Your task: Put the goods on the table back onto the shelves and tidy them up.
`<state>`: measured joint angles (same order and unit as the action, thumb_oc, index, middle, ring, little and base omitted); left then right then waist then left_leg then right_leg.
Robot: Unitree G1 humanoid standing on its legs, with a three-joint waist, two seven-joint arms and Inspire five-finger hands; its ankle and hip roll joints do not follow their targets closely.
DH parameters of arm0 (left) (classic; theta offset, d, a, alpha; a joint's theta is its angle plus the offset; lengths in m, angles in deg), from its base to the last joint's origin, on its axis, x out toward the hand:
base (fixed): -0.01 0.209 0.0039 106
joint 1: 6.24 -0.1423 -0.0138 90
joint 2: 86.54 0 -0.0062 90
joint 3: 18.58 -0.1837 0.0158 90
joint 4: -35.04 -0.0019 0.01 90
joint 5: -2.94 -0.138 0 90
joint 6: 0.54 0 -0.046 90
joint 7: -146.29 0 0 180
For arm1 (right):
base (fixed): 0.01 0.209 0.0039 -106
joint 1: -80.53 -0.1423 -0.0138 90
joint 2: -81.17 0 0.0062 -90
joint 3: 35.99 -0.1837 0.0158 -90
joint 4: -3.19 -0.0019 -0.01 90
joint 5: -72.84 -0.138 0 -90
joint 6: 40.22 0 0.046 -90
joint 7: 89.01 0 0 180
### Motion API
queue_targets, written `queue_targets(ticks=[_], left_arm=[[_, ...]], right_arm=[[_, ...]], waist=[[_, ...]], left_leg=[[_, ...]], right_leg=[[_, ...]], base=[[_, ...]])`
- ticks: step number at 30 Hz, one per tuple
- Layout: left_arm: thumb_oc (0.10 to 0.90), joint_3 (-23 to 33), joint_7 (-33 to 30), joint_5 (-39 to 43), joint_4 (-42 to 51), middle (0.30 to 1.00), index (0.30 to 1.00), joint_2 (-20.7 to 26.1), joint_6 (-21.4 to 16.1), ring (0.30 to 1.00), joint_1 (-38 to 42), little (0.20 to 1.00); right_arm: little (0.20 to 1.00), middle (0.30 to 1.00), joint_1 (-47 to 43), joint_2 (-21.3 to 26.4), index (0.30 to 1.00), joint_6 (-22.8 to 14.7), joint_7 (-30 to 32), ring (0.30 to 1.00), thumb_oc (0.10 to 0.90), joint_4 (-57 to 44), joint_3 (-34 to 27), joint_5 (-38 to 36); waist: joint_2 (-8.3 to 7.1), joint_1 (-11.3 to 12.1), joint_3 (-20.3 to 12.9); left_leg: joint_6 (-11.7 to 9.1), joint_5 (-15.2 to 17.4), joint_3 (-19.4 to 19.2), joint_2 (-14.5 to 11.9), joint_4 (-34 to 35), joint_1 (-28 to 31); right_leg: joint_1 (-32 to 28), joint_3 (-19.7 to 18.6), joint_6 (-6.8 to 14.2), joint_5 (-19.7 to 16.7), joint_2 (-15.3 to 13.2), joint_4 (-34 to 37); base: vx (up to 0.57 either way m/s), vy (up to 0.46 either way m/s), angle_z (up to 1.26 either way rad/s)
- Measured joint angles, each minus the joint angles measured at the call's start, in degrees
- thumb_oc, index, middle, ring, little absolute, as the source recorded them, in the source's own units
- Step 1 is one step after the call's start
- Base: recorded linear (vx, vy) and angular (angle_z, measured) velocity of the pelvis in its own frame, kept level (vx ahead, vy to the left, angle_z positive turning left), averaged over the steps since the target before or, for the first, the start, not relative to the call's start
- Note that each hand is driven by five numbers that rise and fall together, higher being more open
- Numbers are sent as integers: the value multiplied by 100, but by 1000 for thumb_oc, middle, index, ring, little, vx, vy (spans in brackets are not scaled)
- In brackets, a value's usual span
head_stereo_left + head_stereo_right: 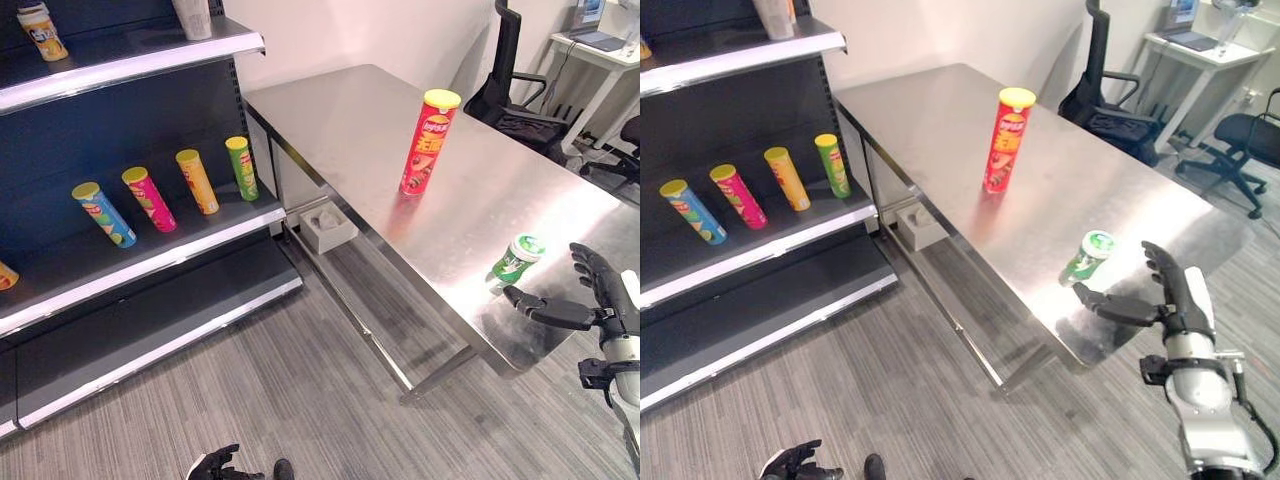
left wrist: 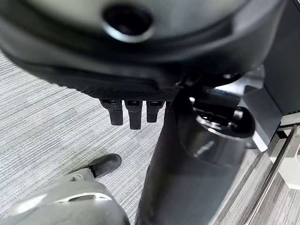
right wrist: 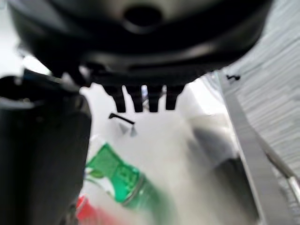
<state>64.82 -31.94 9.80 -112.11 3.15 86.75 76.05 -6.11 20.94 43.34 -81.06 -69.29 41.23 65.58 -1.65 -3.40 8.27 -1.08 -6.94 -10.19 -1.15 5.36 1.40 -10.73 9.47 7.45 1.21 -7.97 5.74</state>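
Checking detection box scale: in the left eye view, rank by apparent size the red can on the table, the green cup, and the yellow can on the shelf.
1. red can
2. yellow can
3. green cup
The shelf sits farther away, so true sizes may differ.

red tube [image 1: 428, 143], yellow lid | green-white cup [image 1: 516, 259] | silver table [image 1: 350, 120] | grey striped floor [image 1: 300, 390]

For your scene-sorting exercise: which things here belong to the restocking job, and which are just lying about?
Job: red crisp tube and green cup on the steel table; shelves; open right hand by the cup.

Lying about: office chair, white desk, small grey box.
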Motion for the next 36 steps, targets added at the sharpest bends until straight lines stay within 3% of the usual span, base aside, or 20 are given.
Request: queue_targets(ticks=[9,10,11,12,13,36], left_arm=[[800,5,-19,33,148,900,900,21,-2,900,-53,900],[800,6,-19,34,150,900,900,25,-1,900,-57,900],[800,6,-20,36,151,900,900,32,-1,900,-58,900],[800,6,-21,36,152,900,900,38,-1,900,-58,900],[800,6,-22,36,152,900,900,43,-1,900,-58,900],[800,117,-33,33,142,900,900,106,6,900,-111,900]], right_arm=[[900,900,-180,0,900,28,236,900,800,230,51,224],[782,782,-209,0,782,43,249,782,722,232,55,224],[589,589,-227,0,589,46,255,589,593,234,60,232],[540,540,-245,0,540,53,261,540,560,234,64,237],[300,300,-289,0,300,66,271,300,400,237,80,251],[300,300,-528,4,300,94,481,300,400,412,118,458]], waist=[[-20,122,12],[-20,129,12],[-22,130,13],[-24,130,14],[-25,128,15],[-42,160,25]], left_leg=[[-8,-20,130,0,0,-61],[-9,-22,132,-2,1,-74],[-11,-24,137,-4,0,-79],[-12,-25,139,-7,-1,-76],[-12,-27,139,-9,-2,-75],[-17,-43,166,-13,-2,-87]], right_leg=[[13,125,-5,10,55,0],[5,125,-5,10,59,-1],[7,128,-5,10,64,0],[3,131,-6,10,67,0],[4,130,-6,10,69,0],[17,145,-17,20,78,2]], base=[[26,-27,7],[30,-30,1],[0,0,0],[0,0,0],[0,0,0],[0,-1,0]])
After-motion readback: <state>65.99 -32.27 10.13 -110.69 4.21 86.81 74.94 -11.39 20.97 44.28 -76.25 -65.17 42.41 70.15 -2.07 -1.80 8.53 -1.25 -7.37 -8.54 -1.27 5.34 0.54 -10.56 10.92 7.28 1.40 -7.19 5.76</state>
